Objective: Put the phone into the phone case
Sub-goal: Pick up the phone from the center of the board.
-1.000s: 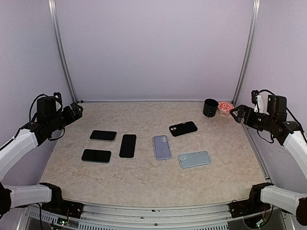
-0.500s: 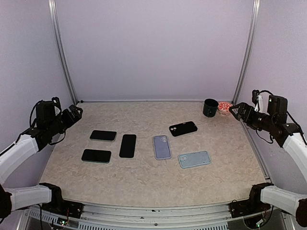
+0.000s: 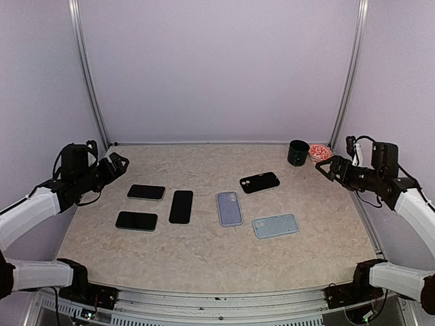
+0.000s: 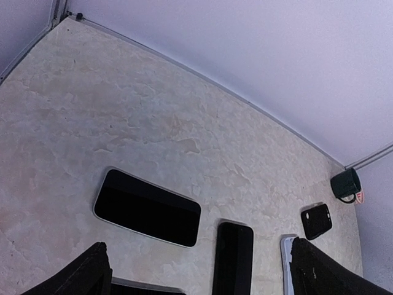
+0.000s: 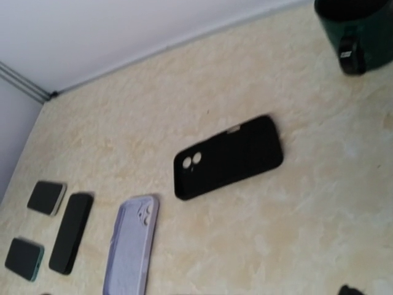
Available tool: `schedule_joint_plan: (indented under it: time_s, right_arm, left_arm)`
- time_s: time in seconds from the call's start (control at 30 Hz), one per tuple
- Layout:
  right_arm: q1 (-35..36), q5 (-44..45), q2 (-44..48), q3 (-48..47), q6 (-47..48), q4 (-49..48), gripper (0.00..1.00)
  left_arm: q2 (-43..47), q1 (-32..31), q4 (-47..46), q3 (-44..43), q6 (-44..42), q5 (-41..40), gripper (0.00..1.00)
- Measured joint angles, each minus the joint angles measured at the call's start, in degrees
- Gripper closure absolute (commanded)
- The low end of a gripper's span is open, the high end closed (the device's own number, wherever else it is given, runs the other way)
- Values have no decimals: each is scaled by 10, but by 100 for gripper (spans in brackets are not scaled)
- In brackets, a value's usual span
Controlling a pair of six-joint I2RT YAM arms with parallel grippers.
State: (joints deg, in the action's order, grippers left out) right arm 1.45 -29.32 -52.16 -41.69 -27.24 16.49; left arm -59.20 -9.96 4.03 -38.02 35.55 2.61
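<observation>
A pale blue case [image 3: 275, 225] lies nearest, just right of the lilac case [image 3: 230, 208]. Left of the lilac case lie a teal-edged phone [image 3: 136, 221], a black phone [image 3: 181, 206], then a pale-edged phone [image 3: 146, 192]. Behind it to the right sits a black case [image 3: 259, 182]. The left gripper [image 3: 121, 164] and right gripper [image 3: 322, 168] hover wide open and empty, flanking it. Farthest right are a dark mug [image 3: 298, 153] and a patterned bowl [image 3: 319, 152].

- Dark green mug [image 3: 298, 153], upright at the far right corner of the beige marbled tabletop [image 3: 204, 244].
- Small red-patterned bowl [image 3: 319, 151], just beside the mug's right.
</observation>
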Motion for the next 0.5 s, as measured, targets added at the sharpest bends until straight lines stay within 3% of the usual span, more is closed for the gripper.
schedule_joint_plan:
  time_s: [0.23, 0.5]
  right_arm:
    - [37, 5, -38, 7, 3, -1, 0]
    - [136, 97, -78, 6, 17, -1, 1]
  left_arm:
    - [-66, -77, 17, -35, -12, -38, 1]
    - [-121, -141, 31, -51, -14, -86, 1]
